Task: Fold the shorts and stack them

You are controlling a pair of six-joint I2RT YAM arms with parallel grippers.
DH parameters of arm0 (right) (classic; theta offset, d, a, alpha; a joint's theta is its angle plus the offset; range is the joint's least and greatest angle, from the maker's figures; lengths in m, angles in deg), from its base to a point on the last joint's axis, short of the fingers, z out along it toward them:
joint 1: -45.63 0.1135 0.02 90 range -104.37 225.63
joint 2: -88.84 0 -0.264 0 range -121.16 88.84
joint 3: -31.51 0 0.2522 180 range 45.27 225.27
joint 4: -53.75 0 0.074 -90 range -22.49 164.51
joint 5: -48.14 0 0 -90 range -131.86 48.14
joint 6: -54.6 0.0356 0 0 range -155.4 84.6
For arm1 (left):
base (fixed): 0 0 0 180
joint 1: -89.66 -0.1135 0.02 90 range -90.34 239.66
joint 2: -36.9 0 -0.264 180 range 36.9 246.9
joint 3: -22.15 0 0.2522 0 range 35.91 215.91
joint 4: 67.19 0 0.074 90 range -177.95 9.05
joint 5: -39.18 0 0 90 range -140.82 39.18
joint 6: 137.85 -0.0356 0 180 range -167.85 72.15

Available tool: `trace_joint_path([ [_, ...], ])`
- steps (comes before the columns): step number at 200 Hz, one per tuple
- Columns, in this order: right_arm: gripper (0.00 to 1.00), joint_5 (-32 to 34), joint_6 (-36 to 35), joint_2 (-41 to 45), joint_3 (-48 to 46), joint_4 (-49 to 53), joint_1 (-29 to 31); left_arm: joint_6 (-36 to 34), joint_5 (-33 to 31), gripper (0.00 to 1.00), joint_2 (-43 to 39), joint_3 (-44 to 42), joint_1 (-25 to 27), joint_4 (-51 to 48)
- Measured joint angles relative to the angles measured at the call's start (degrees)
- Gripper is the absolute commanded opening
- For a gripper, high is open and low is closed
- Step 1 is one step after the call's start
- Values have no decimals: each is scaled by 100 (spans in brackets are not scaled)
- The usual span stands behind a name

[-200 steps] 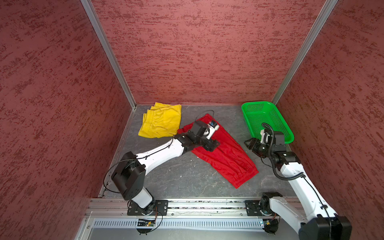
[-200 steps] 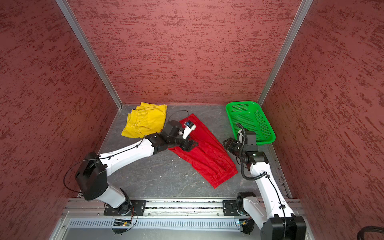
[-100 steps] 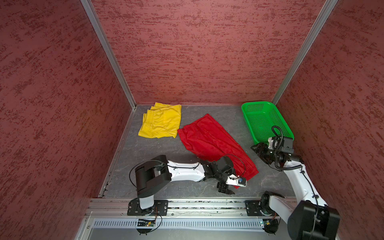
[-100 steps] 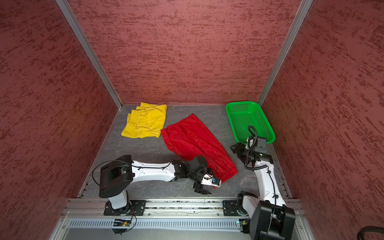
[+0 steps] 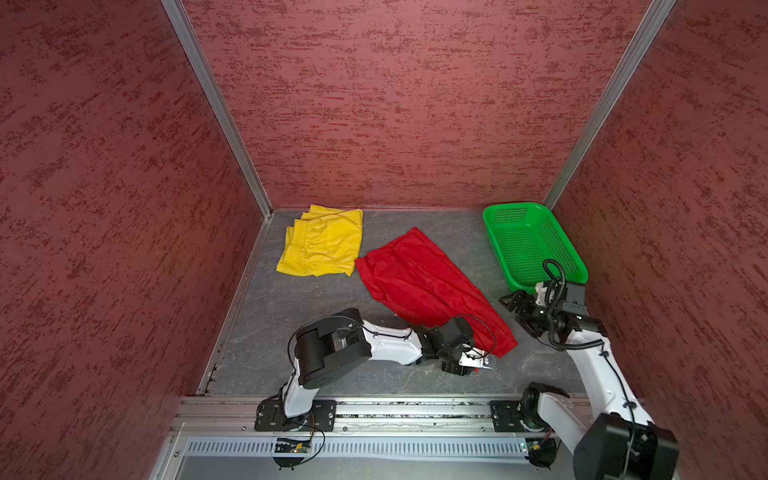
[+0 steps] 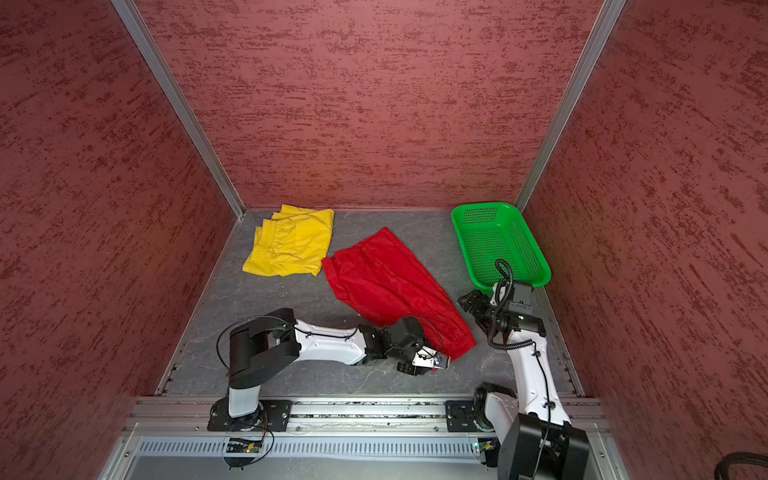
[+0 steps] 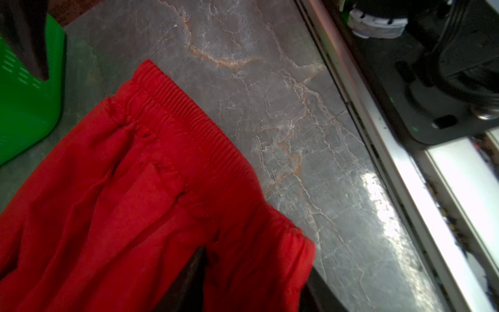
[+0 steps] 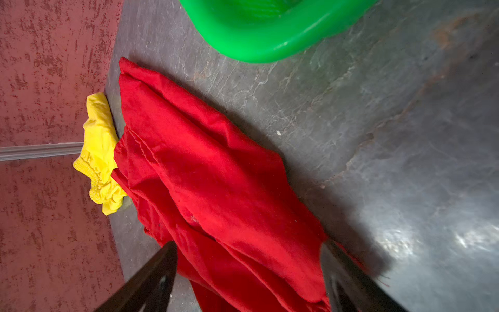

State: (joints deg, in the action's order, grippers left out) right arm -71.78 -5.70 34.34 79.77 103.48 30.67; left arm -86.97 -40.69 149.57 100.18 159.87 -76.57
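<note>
Yellow shorts (image 5: 322,243) lie folded, well left of the green basket (image 5: 536,245). Red shorts (image 5: 419,282) lie spread diagonally, nearer the basket. I see the left gripper (image 7: 255,287) straddling the red waistband corner, front-left of the basket; I cannot tell whether it is pinching. Right gripper (image 5: 514,306) sits just before the basket, spread wide, empty.

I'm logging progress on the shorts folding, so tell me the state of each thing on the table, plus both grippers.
yellow shorts: folded, lying flat in the far left corner.
red shorts: laid out long across the middle, not stacked on the yellow pair.
green basket: upright, empty.
left gripper: jaws astride the red waistband corner; grip unclear.
right gripper: open, holding nothing, facing the red shorts.
</note>
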Motion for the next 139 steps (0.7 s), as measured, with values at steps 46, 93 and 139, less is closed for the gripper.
trace_joint_path([
  [46, 99, -146, 452, 859, -9, 258, -2, 1475, 227, 15, 15, 280, -426, 140],
  [93, 99, -39, 1113, 1528, -31, 761, 0, 2800, 402, 12, 13, 282, -885, 385],
  [139, 99, -374, 1923, 2017, -848, 673, 28, 3348, 531, 11, 13, 282, -946, 431],
])
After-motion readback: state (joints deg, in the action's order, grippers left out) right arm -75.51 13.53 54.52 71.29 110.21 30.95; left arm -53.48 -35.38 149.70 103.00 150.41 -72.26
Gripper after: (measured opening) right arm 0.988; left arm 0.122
